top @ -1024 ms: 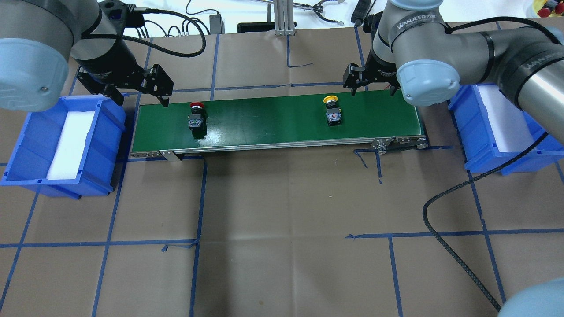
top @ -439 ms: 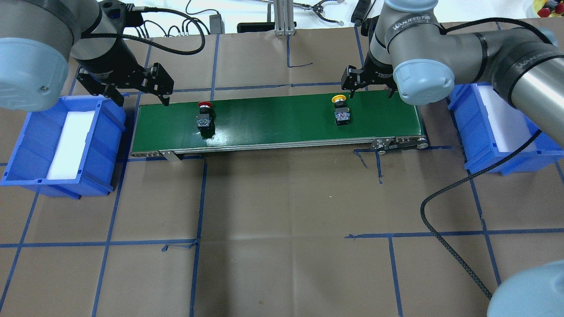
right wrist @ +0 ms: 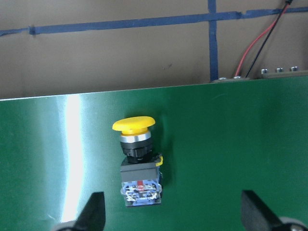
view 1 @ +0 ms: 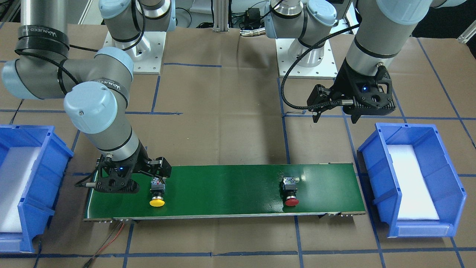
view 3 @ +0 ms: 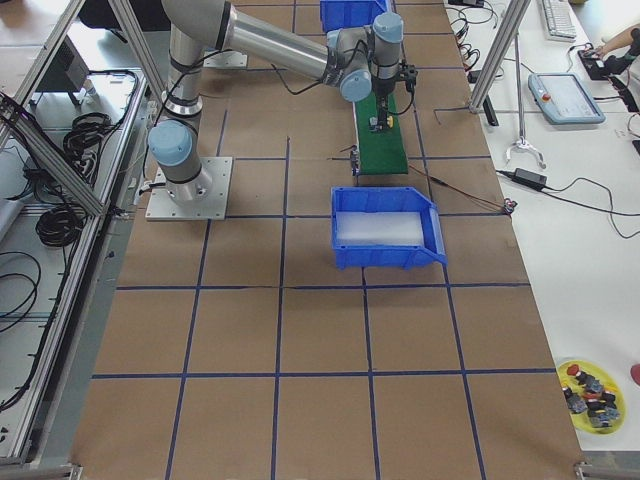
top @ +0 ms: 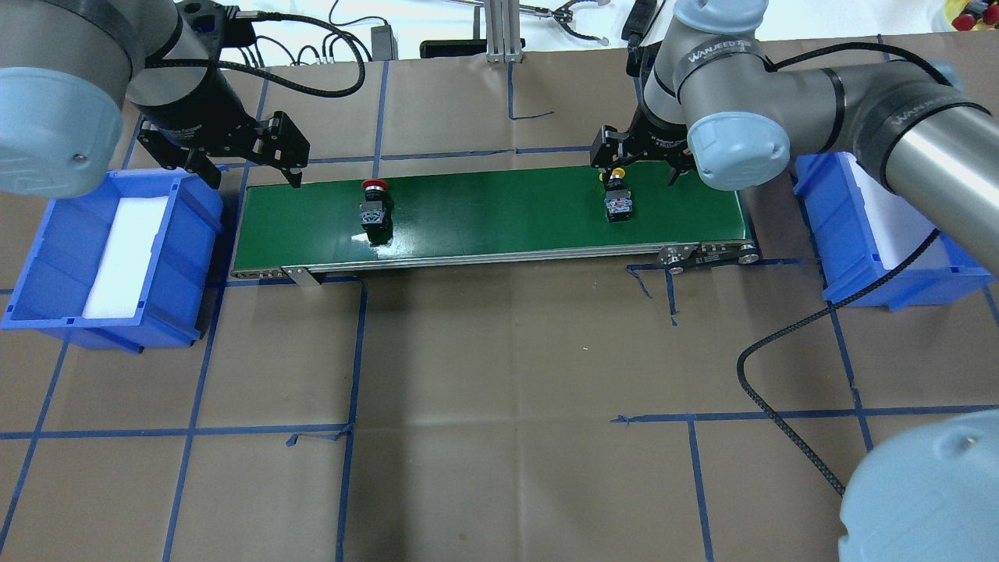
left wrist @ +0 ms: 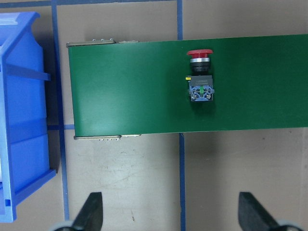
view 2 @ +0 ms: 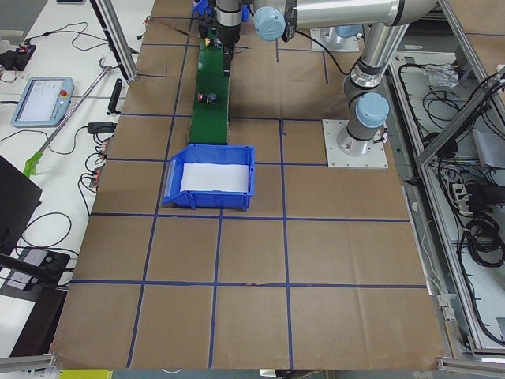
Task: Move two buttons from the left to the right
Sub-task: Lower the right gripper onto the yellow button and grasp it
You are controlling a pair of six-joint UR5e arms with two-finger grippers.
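Two buttons lay on their sides on the green conveyor belt (top: 499,211), and over the last second both had drifted toward the right of the overhead frame. You would have found the red button (top: 375,204) in the belt's left third, a little further from the left edge than before. The yellow button (top: 620,204) was in the right third, near the belt's right end. In that same second the right arm shifted leftward and downward in the overhead frame and came over the yellow button, where earlier it had waited at the belt's upper edge. By my reading, that put the yellow button in line for pickup and a short carry to the blue bin (top: 851,269) at the frame's right. Neither button had reached that bin, so the transport was perhaps a third done.

The right end effector (right wrist: 174,214) pointed straight down with its fingers spread wide. Its wrist view showed the yellow button's body between the fingertips, nearer the one at lower left and touching neither. How close it hung to the belt, I could not tell. The left end effector (top: 254,173) had not moved. It hovered over the brown-papered counter (top: 499,390) at the belt's upper-left corner, fingers wide apart and holding nothing, beside the other blue bin (top: 47,257) at the frame's left.
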